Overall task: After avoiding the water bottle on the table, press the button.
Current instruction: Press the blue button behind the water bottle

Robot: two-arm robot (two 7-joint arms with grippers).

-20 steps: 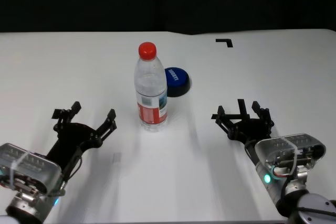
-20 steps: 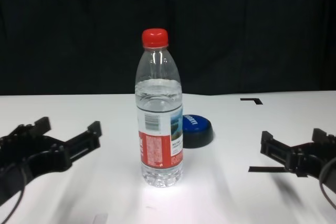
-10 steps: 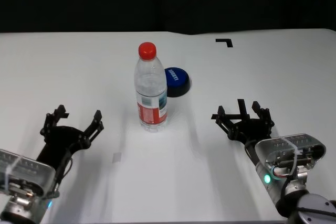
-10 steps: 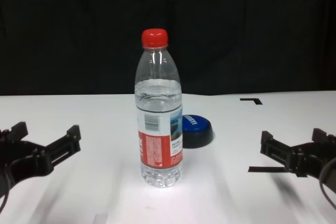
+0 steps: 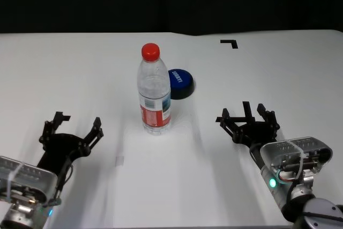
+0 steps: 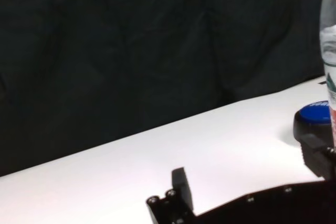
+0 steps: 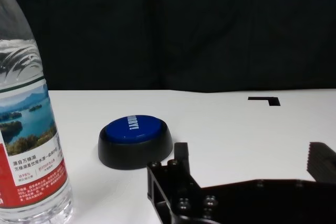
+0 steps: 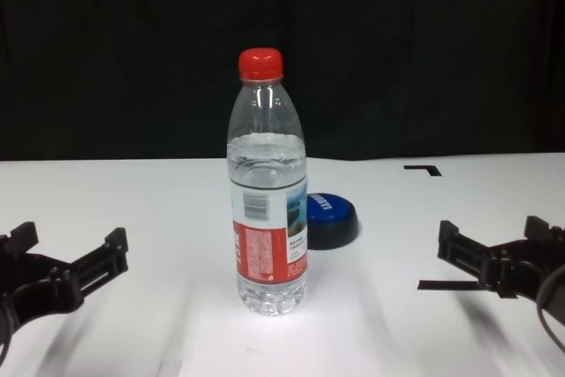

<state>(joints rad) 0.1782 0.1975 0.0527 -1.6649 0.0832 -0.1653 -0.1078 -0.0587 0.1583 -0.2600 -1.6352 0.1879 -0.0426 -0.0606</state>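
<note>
The water bottle [image 5: 154,97] [image 8: 269,209] stands upright mid-table, clear with a red cap and a red, white and blue label. Just behind it to the right lies the blue-topped button [image 5: 180,81] [image 8: 331,216], partly hidden by the bottle in the chest view and plain in the right wrist view [image 7: 135,135]. My left gripper [image 5: 75,124] [image 8: 69,249] hovers open and empty near the front left, well to the left of the bottle. My right gripper [image 5: 246,116] [image 8: 494,240] is open and empty at the front right, nearer than the button and to its right.
The white table [image 5: 80,63] carries a black corner tape mark [image 5: 230,42] at the far right and a black tape strip [image 8: 441,285] under the right gripper. A small pale mark [image 5: 120,160] lies in front of the bottle. A dark curtain backs the far edge.
My left gripper has pulled back toward the near left, away from the bottle, staying open. The right arm, bottle and button have not moved.
</note>
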